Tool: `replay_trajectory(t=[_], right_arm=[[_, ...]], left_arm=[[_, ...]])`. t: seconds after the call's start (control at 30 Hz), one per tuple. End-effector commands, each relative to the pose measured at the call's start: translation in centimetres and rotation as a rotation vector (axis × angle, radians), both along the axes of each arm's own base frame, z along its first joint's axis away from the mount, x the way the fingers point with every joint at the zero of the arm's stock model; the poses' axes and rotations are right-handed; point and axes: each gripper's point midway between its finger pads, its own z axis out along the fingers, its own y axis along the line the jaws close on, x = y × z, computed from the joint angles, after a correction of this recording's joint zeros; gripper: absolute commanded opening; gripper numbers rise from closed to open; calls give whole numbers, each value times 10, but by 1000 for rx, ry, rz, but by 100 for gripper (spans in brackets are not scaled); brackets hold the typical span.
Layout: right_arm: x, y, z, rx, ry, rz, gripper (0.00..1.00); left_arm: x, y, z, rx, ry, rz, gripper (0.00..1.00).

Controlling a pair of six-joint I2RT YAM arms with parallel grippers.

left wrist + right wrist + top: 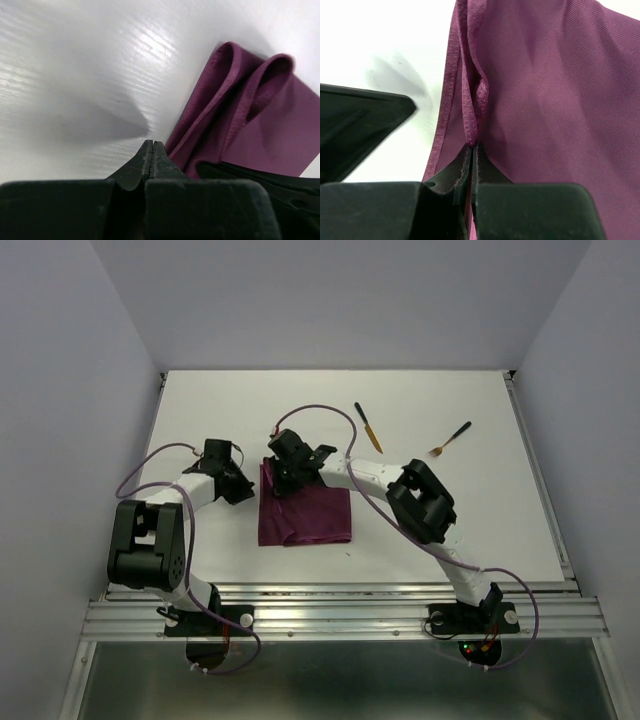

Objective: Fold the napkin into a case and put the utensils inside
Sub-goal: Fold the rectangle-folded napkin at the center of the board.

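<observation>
The folded napkin [310, 518] lies on the table [450, 530], near its middle. The right gripper [473, 146] pinches a fold at the napkin's far left corner, and the left gripper [151, 146] is pressed together just beside the napkin's left edge. The knife [368, 427] and the fork [450, 440] lie well apart from the napkin, beyond its far right.

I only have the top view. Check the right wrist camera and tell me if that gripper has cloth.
Observer: Yes. The right gripper is shut on a raised pinch of the napkin.
Operator: Now check the left wrist camera.
Observer: The left gripper is shut too, its tips beside the napkin's edge. No cloth shows between them.
Operator: Describe the fold from there.
Observer: The folded end stands open in two rounded loops, not pressed flat.
</observation>
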Motion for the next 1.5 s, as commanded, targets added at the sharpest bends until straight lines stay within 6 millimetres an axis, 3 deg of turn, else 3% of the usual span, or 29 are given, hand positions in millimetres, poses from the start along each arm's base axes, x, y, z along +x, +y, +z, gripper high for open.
replay_trajectory(t=[0.0, 0.3, 1.47], right_arm=[[4, 12, 47, 84, -86, 10, 1], [6, 15, 59, 106, -98, 8, 1], [2, 34, 71, 159, -87, 46, 1]], left_arm=[[-9, -13, -17, -64, 24, -49, 0], [-15, -23, -33, -100, 57, -86, 0], [-15, -24, -34, -103, 60, -81, 0]])
